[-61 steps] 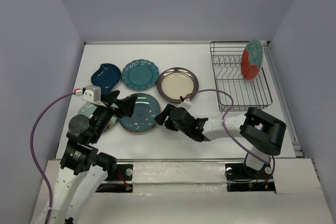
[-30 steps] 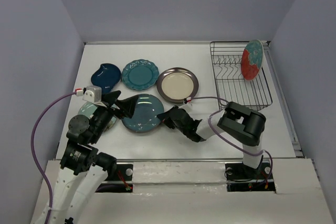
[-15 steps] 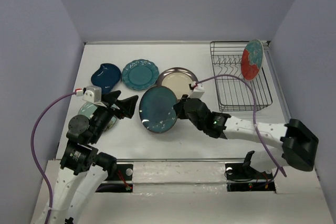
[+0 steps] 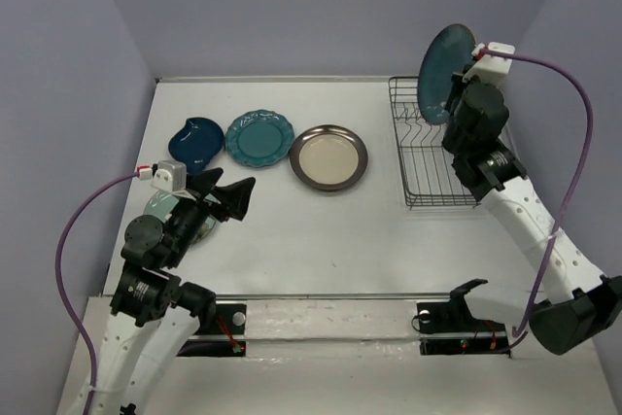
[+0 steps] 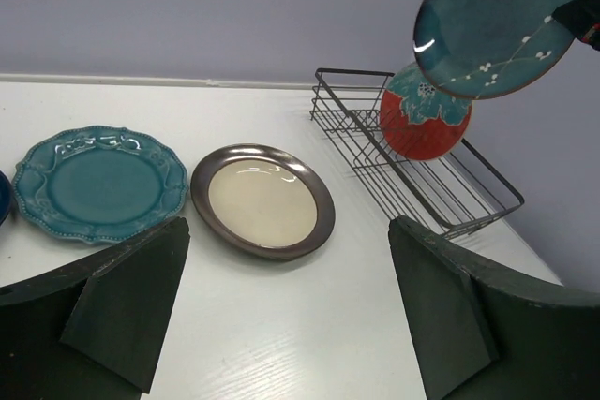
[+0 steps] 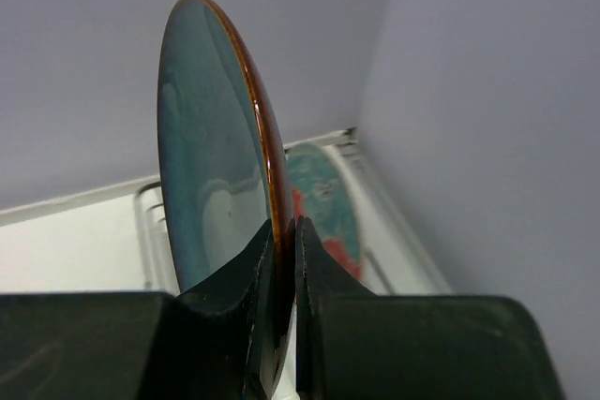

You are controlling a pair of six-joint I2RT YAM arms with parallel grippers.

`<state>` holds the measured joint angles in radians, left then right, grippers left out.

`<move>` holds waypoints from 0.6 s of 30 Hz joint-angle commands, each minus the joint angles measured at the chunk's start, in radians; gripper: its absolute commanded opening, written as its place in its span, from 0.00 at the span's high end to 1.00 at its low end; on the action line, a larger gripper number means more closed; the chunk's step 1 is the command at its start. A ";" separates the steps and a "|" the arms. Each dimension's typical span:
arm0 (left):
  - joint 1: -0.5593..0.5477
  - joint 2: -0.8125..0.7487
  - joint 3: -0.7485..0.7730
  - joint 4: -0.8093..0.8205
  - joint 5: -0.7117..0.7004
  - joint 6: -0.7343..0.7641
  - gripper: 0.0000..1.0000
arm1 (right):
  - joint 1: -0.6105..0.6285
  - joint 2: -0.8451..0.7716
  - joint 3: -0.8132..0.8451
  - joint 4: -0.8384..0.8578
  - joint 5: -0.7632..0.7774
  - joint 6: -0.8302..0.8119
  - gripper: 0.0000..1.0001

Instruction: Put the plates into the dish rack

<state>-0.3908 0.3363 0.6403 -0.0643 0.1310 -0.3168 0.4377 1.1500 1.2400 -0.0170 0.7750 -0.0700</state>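
Observation:
My right gripper (image 4: 465,85) (image 6: 284,231) is shut on the rim of the blue-grey plate (image 4: 442,60) (image 6: 211,166) (image 5: 497,16). It holds the plate on edge, high above the far end of the dish rack (image 4: 428,157) (image 5: 441,185). The red plate (image 5: 422,128) (image 6: 323,189) stands in the rack just behind it; my right arm hides it in the top view. On the table lie the scalloped teal plate (image 4: 259,137) (image 5: 98,185), the cream plate (image 4: 328,156) (image 5: 262,201) and the dark-blue leaf plate (image 4: 195,139). A pale green plate (image 4: 165,209) lies partly under my left arm. My left gripper (image 4: 231,191) (image 5: 289,259) hangs open and empty near the table's left front.
The rack sits against the table's right edge, close to the right wall (image 4: 583,94). A purple cable (image 4: 573,143) loops off my right wrist, and another (image 4: 73,230) off my left. The back wall (image 4: 321,17) rises just behind the plates.
My right arm has lifted the blue-grey plate off the middle of the table and swung it up and right, over the rack. The left arm has not moved.

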 commanded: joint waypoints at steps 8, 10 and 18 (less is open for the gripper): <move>-0.039 -0.014 0.033 0.041 0.010 0.007 0.01 | -0.201 0.306 0.302 0.184 -0.143 -0.508 0.93; -0.045 -0.019 0.035 0.037 0.004 0.008 0.01 | -0.211 0.351 0.314 0.184 -0.151 -0.525 0.93; -0.071 -0.020 0.036 0.029 -0.004 0.010 0.01 | -0.270 0.419 0.308 0.186 -0.157 -0.527 0.93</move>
<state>-0.4492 0.3241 0.6403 -0.0658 0.1272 -0.3164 0.2089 1.6264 1.4506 -0.0349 0.6056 -0.5503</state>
